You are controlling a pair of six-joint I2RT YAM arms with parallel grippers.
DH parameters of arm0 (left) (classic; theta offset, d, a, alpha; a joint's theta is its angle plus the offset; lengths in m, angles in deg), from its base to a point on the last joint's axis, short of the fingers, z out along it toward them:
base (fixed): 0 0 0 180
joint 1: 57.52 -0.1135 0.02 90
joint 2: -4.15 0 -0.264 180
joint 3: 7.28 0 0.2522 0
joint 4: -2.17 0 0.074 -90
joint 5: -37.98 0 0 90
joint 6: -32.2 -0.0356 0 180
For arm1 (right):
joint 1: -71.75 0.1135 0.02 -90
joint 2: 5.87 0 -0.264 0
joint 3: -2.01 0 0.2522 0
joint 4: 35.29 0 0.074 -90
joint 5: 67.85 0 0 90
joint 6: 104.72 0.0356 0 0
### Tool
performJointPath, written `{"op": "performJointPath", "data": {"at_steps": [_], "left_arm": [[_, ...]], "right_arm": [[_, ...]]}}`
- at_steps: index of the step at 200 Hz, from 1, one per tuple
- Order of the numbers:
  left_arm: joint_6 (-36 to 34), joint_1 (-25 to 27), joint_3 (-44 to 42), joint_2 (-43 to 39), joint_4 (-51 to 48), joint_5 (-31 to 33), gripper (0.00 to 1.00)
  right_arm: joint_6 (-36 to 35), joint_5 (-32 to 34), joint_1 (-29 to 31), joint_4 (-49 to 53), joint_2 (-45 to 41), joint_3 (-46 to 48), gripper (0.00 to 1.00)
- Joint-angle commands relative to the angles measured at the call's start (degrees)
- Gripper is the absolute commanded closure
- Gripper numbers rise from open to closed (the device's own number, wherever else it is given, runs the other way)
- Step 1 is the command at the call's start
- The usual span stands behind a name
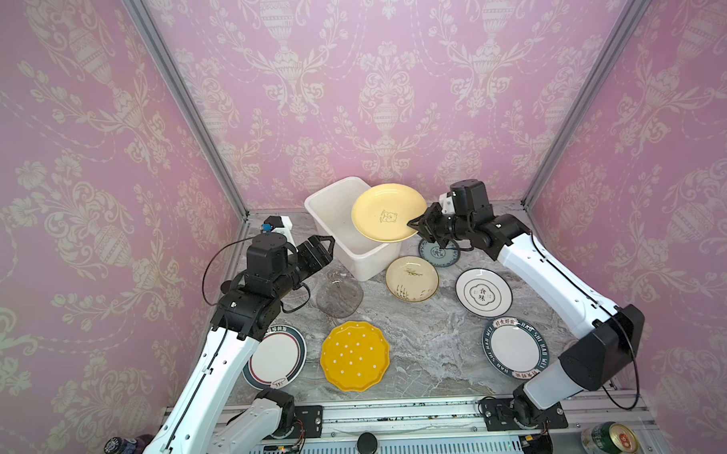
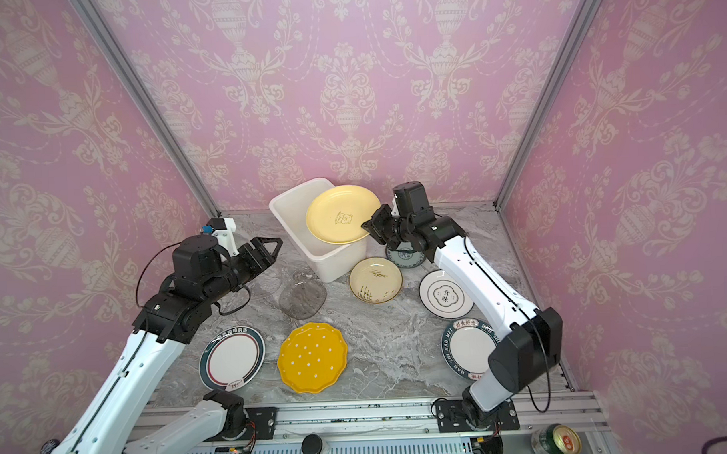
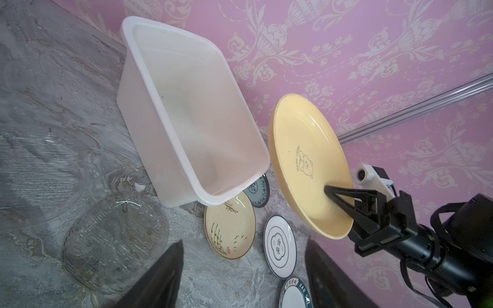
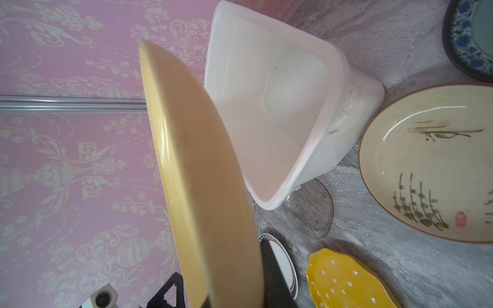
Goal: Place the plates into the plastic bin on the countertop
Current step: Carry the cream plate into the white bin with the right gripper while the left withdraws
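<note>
Pale yellow plate [image 1: 388, 212], printed with a small bear, is shown clamped at its rim between the closed jaws of the right gripper [image 1: 415, 224]. It is held tilted in the air over the right-hand part of the plastic bin [image 1: 316, 204], with its lower edge close to the bin's rolled rim; whether the two touch cannot be told. The left gripper [image 1: 331, 248] is seen near the bin's left wall, its jaws spread wide with nothing between them.

In both wrist views the bin's interior is seen bare, so no plate is counted as placed. At least eight plates lie flat on the countertop [image 1: 424, 342]:

- the clear glass plate [image 1: 339, 296], just in front of the bin
- a second clear plate, partly hidden under the left arm
- the cream plate [image 1: 412, 278]
- the small blue patterned plate [image 1: 437, 253], partly hidden under the right arm
- the white plate with central characters [image 1: 483, 291]
- the near-right white plate [image 1: 516, 349]
- the near-left white plate [image 1: 277, 356]
- the yellow dotted plate [image 1: 354, 356]

The task is judged to be at its first placement: one plate is about to be lowered and released, and at least eight are left to be collected.
</note>
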State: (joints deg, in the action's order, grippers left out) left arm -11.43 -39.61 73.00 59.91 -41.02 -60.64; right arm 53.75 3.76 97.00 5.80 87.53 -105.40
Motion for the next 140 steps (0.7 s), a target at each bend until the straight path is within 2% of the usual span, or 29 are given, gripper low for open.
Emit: {"op": "performJointPath", "data": {"at_steps": [1, 57, 91, 140], "left_arm": [[-3.16, -0.92, 0.71, -0.21, -2.74, -1.18, 0.26], [-5.06, -1.72, 1.0, -0.18, -5.85, -1.0, 0.25], [-5.5, -2.5, 0.28, 0.15, -6.47, -1.82, 0.25], [-5.24, -3.87, -0.64, 1.18, -5.84, -3.71, 0.25]], "right_arm": [[2.67, 0.99, 1.0, -5.6, 6.59, -7.73, 0.92], [6.64, 3.84, 3.63, -7.4, 23.49, -23.84, 0.92], [10.69, 9.48, 5.58, -10.0, 29.37, -27.77, 0.9], [12.82, 16.13, 7.3, -10.4, 37.08, -34.93, 0.9]]}}
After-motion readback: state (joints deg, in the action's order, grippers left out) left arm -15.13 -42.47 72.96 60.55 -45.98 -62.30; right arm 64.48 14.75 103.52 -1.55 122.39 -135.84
